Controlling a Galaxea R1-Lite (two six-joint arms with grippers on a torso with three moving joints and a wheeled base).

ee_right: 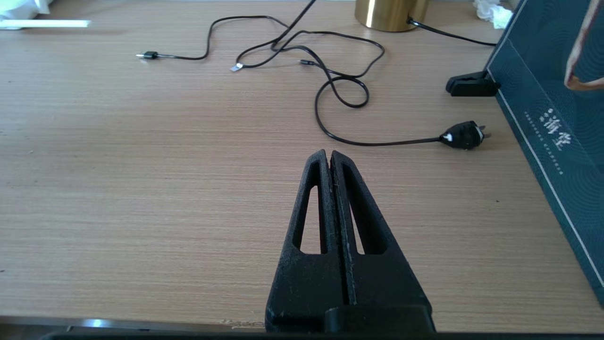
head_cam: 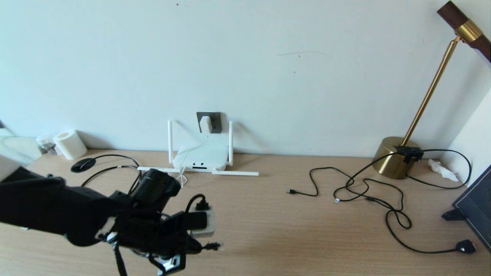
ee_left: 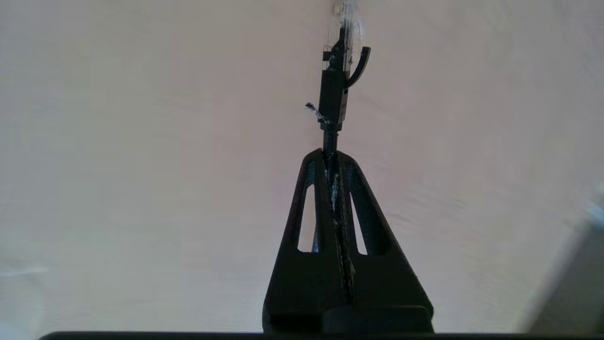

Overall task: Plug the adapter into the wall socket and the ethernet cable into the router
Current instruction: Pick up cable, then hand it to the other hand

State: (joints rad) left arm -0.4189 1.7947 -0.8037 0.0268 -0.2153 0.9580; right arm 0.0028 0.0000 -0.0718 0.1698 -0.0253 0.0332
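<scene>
The white adapter [head_cam: 205, 123] sits in the dark grey wall socket [head_cam: 214, 122], and its thin white cord drops to the router [head_cam: 199, 157]. The router lies flat against the wall with two antennas upright and two lying on the table. My left gripper [head_cam: 200, 246] [ee_left: 330, 153] hovers over the table's front left, well short of the router. It is shut on the black ethernet cable, just behind the plug [ee_left: 334, 89] [head_cam: 213, 245]. The plug's clear tip [ee_left: 344, 23] points away from the fingers. My right gripper [ee_right: 329, 153] is shut on nothing above the front of the table, outside the head view.
A grey wrist camera [head_cam: 205, 226] with a black plug in it sits on my left arm. Thin black cables [head_cam: 364, 191], a black mains plug [head_cam: 466, 246] and a brass lamp base [head_cam: 395, 159] fill the right. A dark box [ee_right: 557, 118] stands at the right edge. A paper roll [head_cam: 70, 143] sits back left.
</scene>
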